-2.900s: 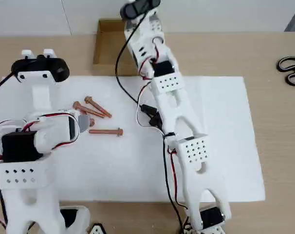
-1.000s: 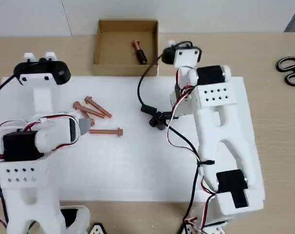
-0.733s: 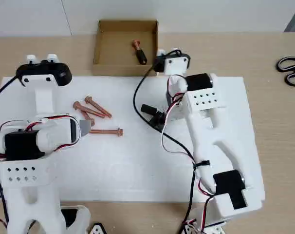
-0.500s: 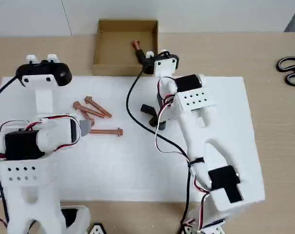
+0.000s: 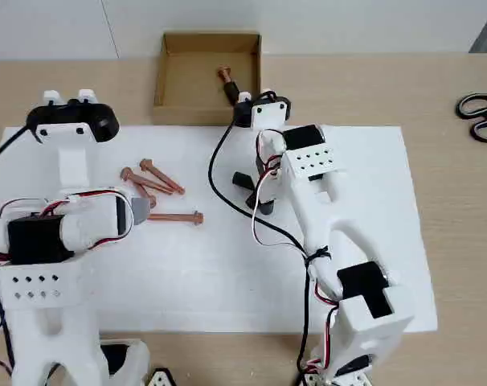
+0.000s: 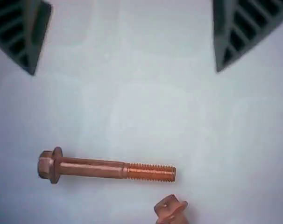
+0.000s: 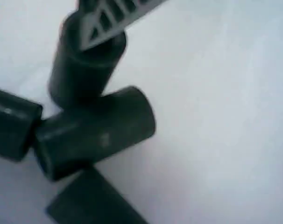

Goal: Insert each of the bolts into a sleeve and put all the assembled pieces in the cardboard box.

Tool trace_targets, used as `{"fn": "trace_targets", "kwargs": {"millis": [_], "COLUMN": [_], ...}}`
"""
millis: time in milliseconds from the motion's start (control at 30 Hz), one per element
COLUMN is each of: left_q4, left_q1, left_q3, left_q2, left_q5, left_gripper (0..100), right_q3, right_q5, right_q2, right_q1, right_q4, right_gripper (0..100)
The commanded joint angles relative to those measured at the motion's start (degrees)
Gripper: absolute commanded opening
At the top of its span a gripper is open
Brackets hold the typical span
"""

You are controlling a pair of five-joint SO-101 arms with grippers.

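Observation:
Loose copper bolts (image 5: 161, 177) lie on the white sheet, one (image 5: 175, 217) apart from the others. My left gripper (image 5: 141, 207) hangs just beside them, open; in the left wrist view its jaws (image 6: 125, 70) stand wide apart above a bolt (image 6: 106, 169) and a second bolt's head (image 6: 170, 208). Black sleeves (image 5: 243, 179) lie in a cluster mid-sheet under my right gripper (image 5: 261, 193). In the right wrist view one fingertip (image 7: 109, 21) rests over a sleeve (image 7: 88, 70) beside another (image 7: 95, 133); nothing is held. A bolt in a sleeve (image 5: 229, 85) lies in the cardboard box (image 5: 175, 80).
The white sheet (image 5: 227, 273) covers the wooden table between the two arms. Scissors (image 5: 478, 112) lie at the far right edge. A black cable (image 5: 219, 173) loops from the right arm close to the sleeves.
My right arm has drawn back from over the box and swung down to the sleeves, leaving the assembled piece in the box. The left arm has barely moved.

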Motion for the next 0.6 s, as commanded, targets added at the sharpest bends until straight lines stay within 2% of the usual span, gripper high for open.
{"fn": "trace_targets", "kwargs": {"millis": [0,567], "left_q4": [0.2,0.4], "left_q1": [-0.4,-0.4], "left_q3": [-0.2,-0.2], "left_q2": [-1.2,-1.3], "left_q5": [-0.3,-0.3], "left_gripper": [23,23], "right_q3": [0.2,5.1], "right_q5": [-0.1,-0.1], "right_q2": [-0.3,-0.8], "right_q1": [-0.2,-0.3], "right_q4": [1.1,4.2], "right_gripper": [34.5,34.6]}}
